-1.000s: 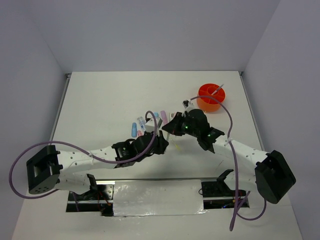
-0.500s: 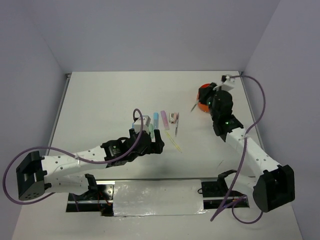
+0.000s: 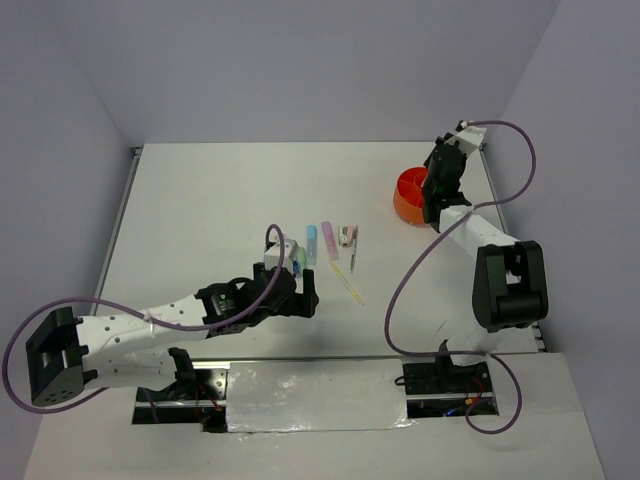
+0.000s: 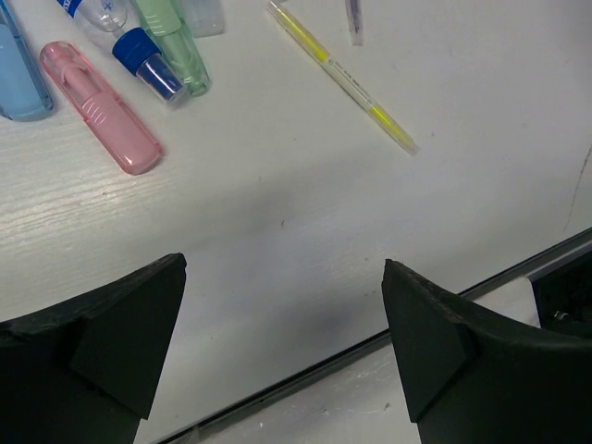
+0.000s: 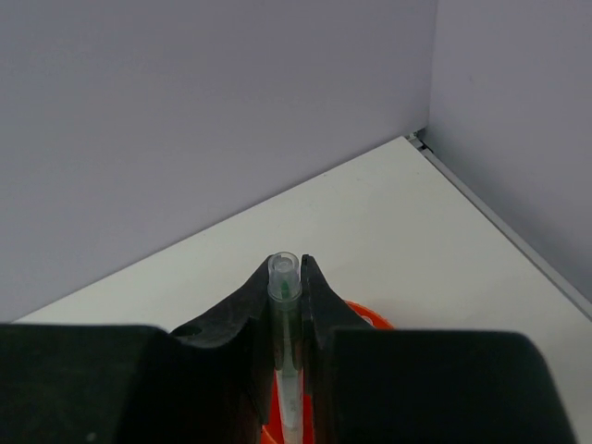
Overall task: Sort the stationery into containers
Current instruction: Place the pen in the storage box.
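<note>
— pinching anything, the right gripper (image 5: 284, 266)?
— yes. its jaws are pressed onto a clear pen (image 5: 289, 393) with a green core. the pen stands upright between them, its open top level with the fingertips.
— and the orange pot (image 5: 368, 321)?
— directly under those jaws. the wrist view shows only slivers of its rim past the fingers. whether the pen's lower end touches the pot i cannot tell; the fingers hide it.
— what about the left gripper (image 4: 282, 277)?
— jaws spread wide, nothing between them, only bare table (image 4: 305, 213) below the gap.
— where is the rest of the stationery?
— most of it lies flat, ahead of the open jaws. a pink marker (image 4: 97, 106) lies ahead of the left finger. a blue-capped tube (image 4: 139, 51) and a green marker (image 4: 171, 42) lie further out, touching each other side by side. a pale blue piece (image 4: 18, 65) is cut off at the frame edge beyond the pink one.
— anything toward the right finger?
— a thin yellow pen (image 4: 342, 79) lies slantwise ahead of the gap, apart from the others, its near tip pointing toward the right finger. a purple pen tip (image 4: 353, 20) shows just beyond it.
— does any of it touch the left jaws?
— no, every piece lies clear of them.
</note>
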`<state>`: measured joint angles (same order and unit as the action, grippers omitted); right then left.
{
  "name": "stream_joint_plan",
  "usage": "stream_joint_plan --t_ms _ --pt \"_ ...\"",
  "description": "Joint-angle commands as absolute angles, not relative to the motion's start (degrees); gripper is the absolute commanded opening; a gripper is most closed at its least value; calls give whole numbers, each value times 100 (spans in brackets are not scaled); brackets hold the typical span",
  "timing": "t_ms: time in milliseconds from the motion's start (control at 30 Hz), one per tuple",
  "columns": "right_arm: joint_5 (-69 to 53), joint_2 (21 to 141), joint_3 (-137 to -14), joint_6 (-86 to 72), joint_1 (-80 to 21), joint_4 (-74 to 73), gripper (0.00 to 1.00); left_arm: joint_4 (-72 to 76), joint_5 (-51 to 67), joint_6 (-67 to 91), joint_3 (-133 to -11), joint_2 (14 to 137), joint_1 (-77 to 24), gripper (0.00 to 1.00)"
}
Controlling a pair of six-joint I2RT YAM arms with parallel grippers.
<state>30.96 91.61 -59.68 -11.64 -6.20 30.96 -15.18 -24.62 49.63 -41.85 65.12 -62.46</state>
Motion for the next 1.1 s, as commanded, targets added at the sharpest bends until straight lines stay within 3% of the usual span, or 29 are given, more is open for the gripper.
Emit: stream_joint_plan --t_ms 0,200,433,500,567,667,933,1067 --pt "3314 9360 -6266 -870 -563 3910 0 -1415 -2268 4641 -4350 6319 -6152 99" --pt "3199 9835 -6530 -747 -562 3885 4 -1354 -2048 4359 -4447 6468 -6100 99" --pt "3244 10046 -6302 -765 -545 3956 14 -1055 -1890 4517 -4385 6661 -6003 99" --pt "3138 9968 -6258 -765 -536 3902 52 -1125 -1951 4605 -4473 6776 -6003 99" --pt "3076 9836 -6188 -808 -554 3876 78 -1282 -2056 4702 -4693 7004 -5994 99" --pt "2744 9354 -6240 -879 -554 3570 89 -1581 -2197 4991 -5132 7399 -5994 99" --pt "1980 7789 -6505 -1879 -589 1453 94 -2380 -2504 6265 -6520 8979 -6012 99" --pt "1286 6666 -6320 -2599 -589 -205 94 -2688 -2444 6679 -7214 9956 -6038 91"
